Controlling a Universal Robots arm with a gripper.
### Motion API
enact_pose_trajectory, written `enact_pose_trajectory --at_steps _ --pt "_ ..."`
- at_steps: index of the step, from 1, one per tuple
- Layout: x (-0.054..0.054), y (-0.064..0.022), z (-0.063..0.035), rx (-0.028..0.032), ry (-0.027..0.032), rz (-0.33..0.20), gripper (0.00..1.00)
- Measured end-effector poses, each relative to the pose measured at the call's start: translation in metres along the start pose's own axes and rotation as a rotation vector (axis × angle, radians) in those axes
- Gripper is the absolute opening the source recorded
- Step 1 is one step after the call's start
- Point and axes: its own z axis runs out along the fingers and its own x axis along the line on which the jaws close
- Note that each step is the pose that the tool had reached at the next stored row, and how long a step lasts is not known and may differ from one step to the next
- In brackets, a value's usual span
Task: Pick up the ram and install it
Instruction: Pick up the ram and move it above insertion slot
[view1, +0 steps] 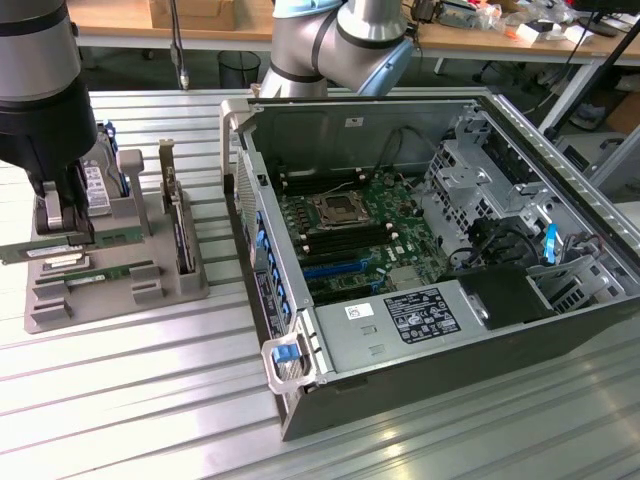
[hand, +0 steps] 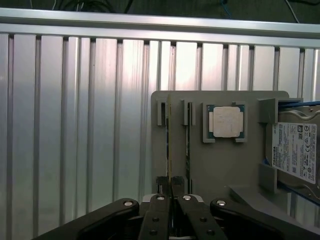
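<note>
Green ram (view1: 35, 250) is pinched in the claw (view1: 62, 225), far left of the exterior view, about mid-height. In the wrist view we see the ram (hand: 169, 150) edge-on, running straight into the claw (hand: 172, 199), with the fingers (hand: 159, 217) pressed nearly together on its thin edge. It's lifted clear, held in the air above the grey holder (view1: 150, 290).

The second stick (view1: 105, 272) lies in the neighbouring slot, just beside the first and lower in the exterior frame. The same holder carries an upright expansion card (view1: 180, 235) toward its right side and a hard drive (view1: 95, 185) behind the claw. The wrist view also shows a silver processor (hand: 225, 121) in its recess, between the stick slots and the hard drive.

An open computer case (view1: 560, 330) takes the centre and right of the exterior view, with its motherboard (view1: 350, 230) exposed. Everything rests on the ribbed aluminium desk (view1: 150, 400).
</note>
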Motion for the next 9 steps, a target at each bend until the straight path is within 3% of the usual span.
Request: enact_pose_trajectory --at_steps 9 --pt "-0.0002 0.0004 -0.0096 0.0 0.0 0.0 0.12"
